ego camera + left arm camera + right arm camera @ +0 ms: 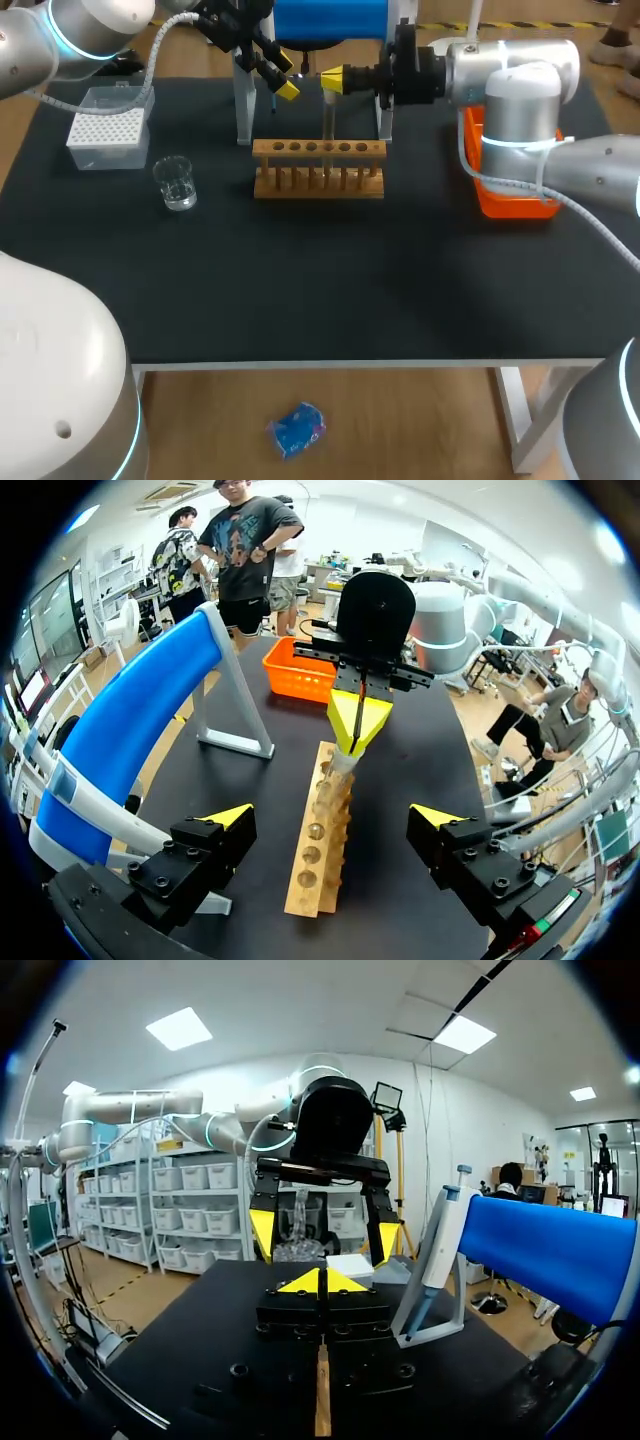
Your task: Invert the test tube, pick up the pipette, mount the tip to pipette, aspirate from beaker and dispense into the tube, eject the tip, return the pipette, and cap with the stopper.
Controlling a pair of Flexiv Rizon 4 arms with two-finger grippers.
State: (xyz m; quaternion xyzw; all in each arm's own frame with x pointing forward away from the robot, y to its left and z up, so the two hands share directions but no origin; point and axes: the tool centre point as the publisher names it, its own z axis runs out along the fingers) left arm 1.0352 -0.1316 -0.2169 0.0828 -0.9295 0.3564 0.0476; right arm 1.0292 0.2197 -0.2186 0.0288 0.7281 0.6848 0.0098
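Your right pincer (333, 80) looks clenched over the test tube (327, 125), whose top is right under the tips. Your left pincer (334, 816) hangs released, facing it.

- Right gripper (320, 1282) is holding its yellow tips together.
- Left gripper (324, 1238) is facing it just ahead, spreading its fingers wide.
- Pipette (432, 1260) is leaning on the blue stand (545, 1250) beside them.
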